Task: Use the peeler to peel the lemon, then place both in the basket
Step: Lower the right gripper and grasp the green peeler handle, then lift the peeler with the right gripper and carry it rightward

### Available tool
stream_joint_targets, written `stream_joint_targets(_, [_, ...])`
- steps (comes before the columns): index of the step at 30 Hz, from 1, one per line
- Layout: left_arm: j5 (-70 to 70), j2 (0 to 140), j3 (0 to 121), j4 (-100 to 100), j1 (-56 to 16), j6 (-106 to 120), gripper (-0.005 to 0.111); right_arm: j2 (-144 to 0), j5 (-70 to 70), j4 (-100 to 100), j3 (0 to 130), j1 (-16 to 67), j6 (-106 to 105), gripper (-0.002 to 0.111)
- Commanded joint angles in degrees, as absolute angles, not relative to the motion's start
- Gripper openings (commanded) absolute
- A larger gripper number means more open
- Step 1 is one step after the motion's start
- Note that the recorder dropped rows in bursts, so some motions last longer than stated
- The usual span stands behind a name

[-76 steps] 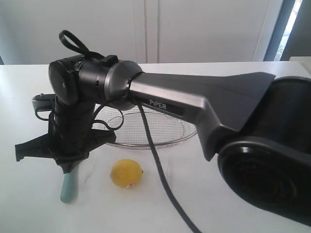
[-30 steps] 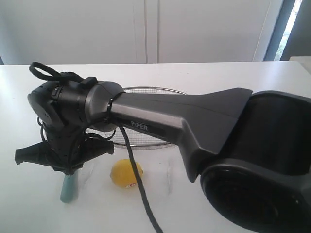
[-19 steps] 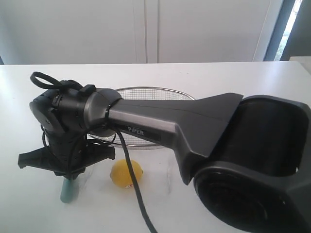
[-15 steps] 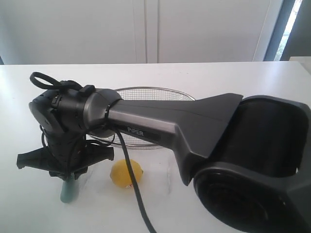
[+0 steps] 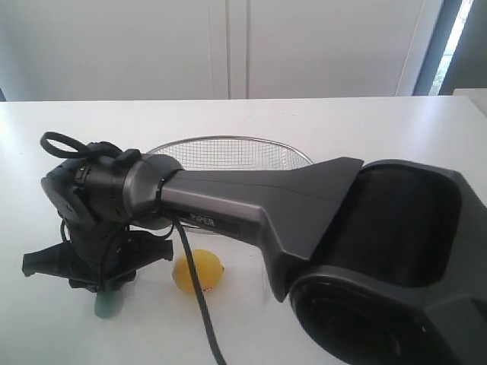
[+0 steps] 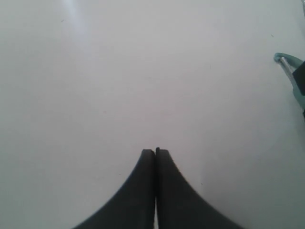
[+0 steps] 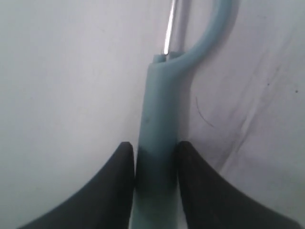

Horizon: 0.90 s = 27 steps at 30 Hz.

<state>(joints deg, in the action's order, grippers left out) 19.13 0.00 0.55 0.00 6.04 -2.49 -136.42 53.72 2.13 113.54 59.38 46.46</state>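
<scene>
The yellow lemon (image 5: 199,271) lies on the white table in front of the wire mesh basket (image 5: 228,141). To its left lies the pale teal peeler (image 5: 106,305), only its handle end showing under my right gripper (image 5: 106,286), which reaches across from the right and points down. In the right wrist view the right gripper (image 7: 155,148) is part open over the peeler (image 7: 158,105), a finger on either side of the handle, the looped head and blade lying on the table beyond. My left gripper (image 6: 155,151) is shut on nothing above bare table, the peeler's head (image 6: 289,63) off to one side.
The right arm's dark body (image 5: 304,213) fills the middle and right of the exterior view and hides the basket's front half. A black cable (image 5: 194,304) hangs from it past the lemon. White cupboard doors (image 5: 228,46) stand behind the table.
The right arm has sunk lower and its wrist has shifted slightly left, so the gripper covers more of the peeler's handle. More of the basket's back rim shows. The lemon has not moved.
</scene>
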Motion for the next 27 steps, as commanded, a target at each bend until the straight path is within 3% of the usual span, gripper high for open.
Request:
stream_joint_targets(1, [19.53, 0.0, 0.0, 0.32, 6.15, -2.68, 0.0, -136.72, 54.23, 2.7, 113.88, 59.46, 46.7, 0.03])
stream_joint_targets(9, [19.53, 0.0, 0.0, 0.32, 6.15, -2.68, 0.0, -137.21, 55.72, 2.7, 113.88, 59.46, 46.7, 0.029])
stream_joint_targets(11, [19.53, 0.0, 0.0, 0.32, 6.15, -2.68, 0.0, -137.52, 56.84, 2.7, 113.88, 59.46, 46.7, 0.023])
stream_joint_targets(15, [19.53, 0.0, 0.0, 0.32, 6.15, -2.68, 0.0, -137.99, 58.49, 2.7, 113.88, 59.46, 46.36, 0.0])
stream_joint_targets(27, [19.53, 0.0, 0.0, 0.32, 6.15, -2.68, 0.0, -133.55, 58.78, 2.7, 114.0, 59.46, 45.01, 0.0])
